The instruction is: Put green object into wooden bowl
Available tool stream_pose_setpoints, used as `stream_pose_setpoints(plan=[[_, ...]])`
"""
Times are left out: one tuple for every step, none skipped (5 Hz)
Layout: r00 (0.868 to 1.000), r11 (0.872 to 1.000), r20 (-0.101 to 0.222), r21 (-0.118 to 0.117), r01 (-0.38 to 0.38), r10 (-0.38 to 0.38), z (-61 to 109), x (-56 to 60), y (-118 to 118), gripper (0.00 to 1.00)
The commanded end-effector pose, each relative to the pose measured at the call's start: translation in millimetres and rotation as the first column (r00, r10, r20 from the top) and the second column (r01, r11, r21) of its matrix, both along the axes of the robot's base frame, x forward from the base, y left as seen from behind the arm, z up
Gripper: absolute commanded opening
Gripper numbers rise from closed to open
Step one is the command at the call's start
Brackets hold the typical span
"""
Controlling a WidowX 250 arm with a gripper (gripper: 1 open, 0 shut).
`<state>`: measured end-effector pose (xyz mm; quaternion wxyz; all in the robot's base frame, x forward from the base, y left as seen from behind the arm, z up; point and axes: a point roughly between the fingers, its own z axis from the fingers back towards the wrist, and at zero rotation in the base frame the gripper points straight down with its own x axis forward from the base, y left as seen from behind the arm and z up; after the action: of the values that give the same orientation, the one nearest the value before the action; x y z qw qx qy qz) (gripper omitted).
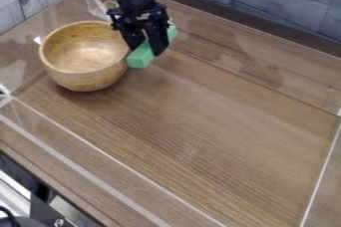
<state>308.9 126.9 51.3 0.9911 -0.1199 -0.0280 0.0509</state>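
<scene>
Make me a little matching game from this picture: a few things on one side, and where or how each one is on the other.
Things:
1. green object
2. wooden bowl
3. gripper
4. table

States:
A. stands hollow and empty, left of the arm
B. shut on the green bar
C. held just right of the bowl's rim
D. dark wood grain, bearing the bowl

Pairs: 1-C, 2-A, 3-B, 4-D

A brown wood-grain surface [200,121] fills most of the frame, running from upper left to lower right. A low clear plastic wall [80,166] borders it along the lower left and right edges. Behind it, at the upper right, stands a grey plank wall [286,2]. Dark frame parts [40,211] show at the lower left corner.
</scene>
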Motion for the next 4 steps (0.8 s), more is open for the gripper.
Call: stream_pose_setpoints(plan=[[0.999, 0.998, -0.022, 0.055, 0.031, -0.029, -11.7, -8.6, 30.5, 0.00], [0.999, 0.997, -0.028, 0.055, 0.048, -0.047, -17.6, -6.6, 32.0, 0.00], [0.997, 0.996, 0.003, 0.042, 0.074, -0.074, 3.9, -12.6, 31.8, 0.00], [0.996, 0.996, 0.033, 0.029, 0.087, -0.088, 22.7, -14.4, 38.4, 0.00]])
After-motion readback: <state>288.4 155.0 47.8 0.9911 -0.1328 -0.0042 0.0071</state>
